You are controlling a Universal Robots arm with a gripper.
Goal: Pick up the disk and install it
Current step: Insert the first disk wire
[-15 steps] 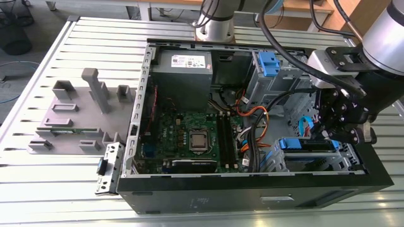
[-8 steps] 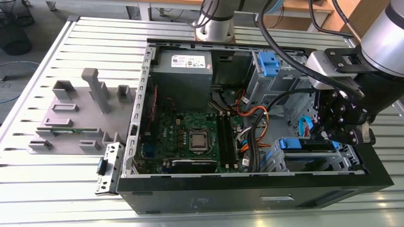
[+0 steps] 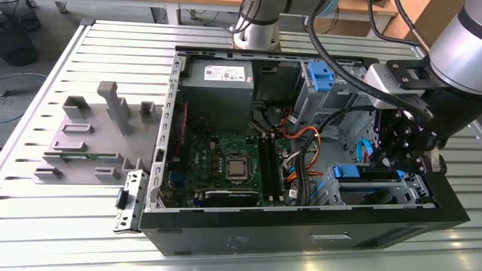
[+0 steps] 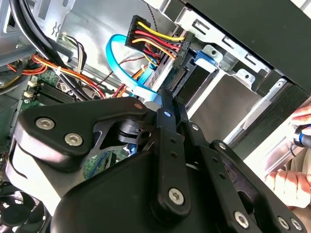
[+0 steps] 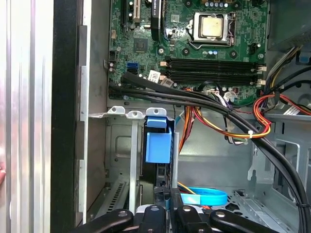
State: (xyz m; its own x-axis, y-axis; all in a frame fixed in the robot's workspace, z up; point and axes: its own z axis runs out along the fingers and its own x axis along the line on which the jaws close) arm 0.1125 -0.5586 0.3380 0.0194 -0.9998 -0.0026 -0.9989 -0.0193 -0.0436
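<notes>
A ribbed metal table (image 3: 90, 226) of pale slats fills most of the exterior view, brightly lit. Past its far edge lies grey floor (image 3: 45, 11), with a black wire basket (image 3: 17, 39) at the exterior view's left and wooden furniture (image 3: 362, 17) toward the right.

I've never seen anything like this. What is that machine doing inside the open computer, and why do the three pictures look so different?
It is a robot arm with a gripper at its end. The exterior view looks down on an open computer case lying on a slatted metal table. Both wrist views come from cameras riding on the arm. The gripper reaches into the drive bay, where the disk, with its blue plastic rail, sits upright in the metal cage. A grey rack lies beside the case. A person's hand is close by.
</notes>
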